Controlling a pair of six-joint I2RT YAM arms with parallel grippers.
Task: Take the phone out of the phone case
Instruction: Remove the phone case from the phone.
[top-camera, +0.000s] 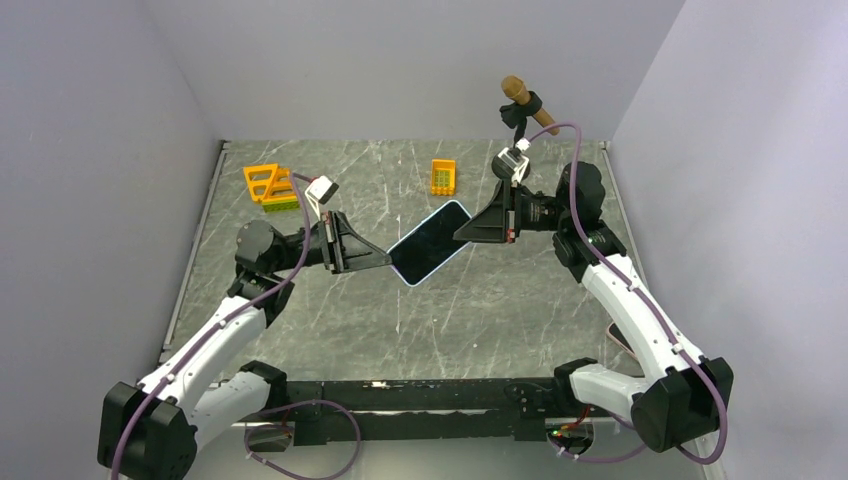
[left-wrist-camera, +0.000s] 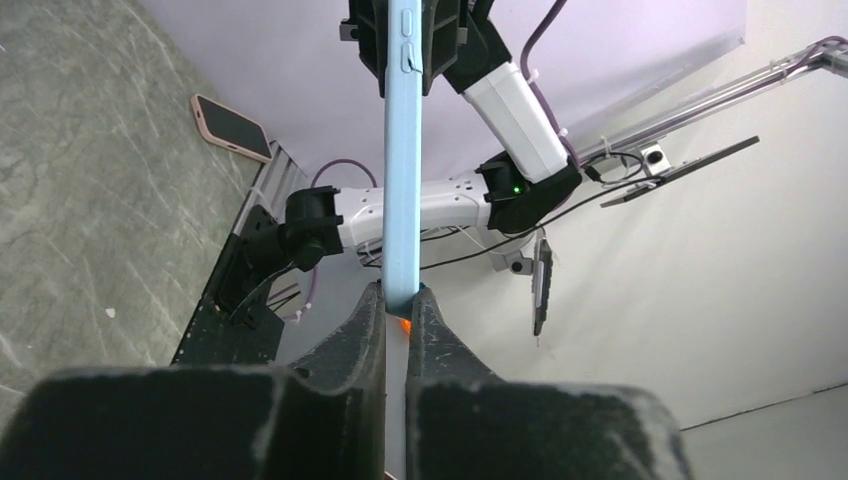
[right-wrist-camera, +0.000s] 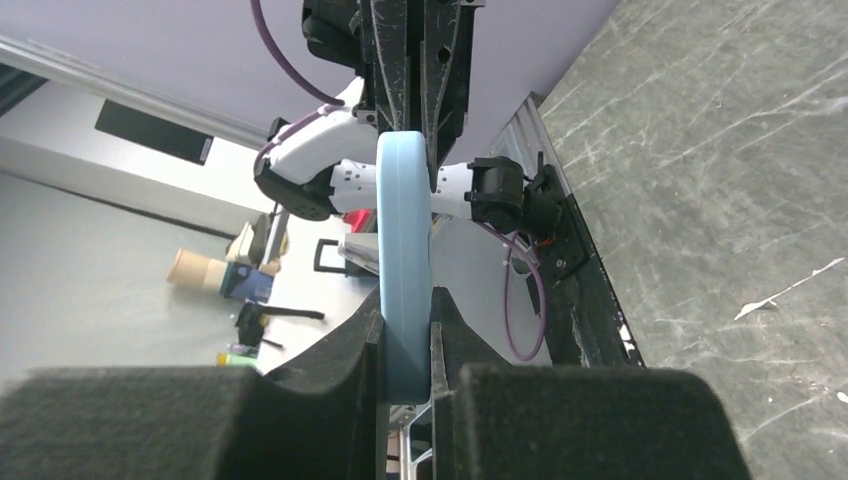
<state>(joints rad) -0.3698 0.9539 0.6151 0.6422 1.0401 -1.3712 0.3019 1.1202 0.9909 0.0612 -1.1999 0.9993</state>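
Observation:
A phone with a dark screen sits in a light blue case (top-camera: 430, 243), held in the air above the middle of the table between both grippers. My left gripper (top-camera: 388, 262) is shut on its near-left end. My right gripper (top-camera: 462, 232) is shut on its far-right end. In the left wrist view the cased phone (left-wrist-camera: 403, 150) is edge-on, pinched at my left gripper (left-wrist-camera: 400, 300). In the right wrist view the blue case edge (right-wrist-camera: 403, 250) is pinched in my right gripper (right-wrist-camera: 405, 315). I cannot tell if phone and case have parted.
An orange and yellow toy rack (top-camera: 270, 186) and a small orange block (top-camera: 443, 176) lie at the back of the grey table (top-camera: 500, 320). A brown microphone stands in a black stand at the back right. A second phone in a pink case (left-wrist-camera: 232, 127) lies near the right arm's base.

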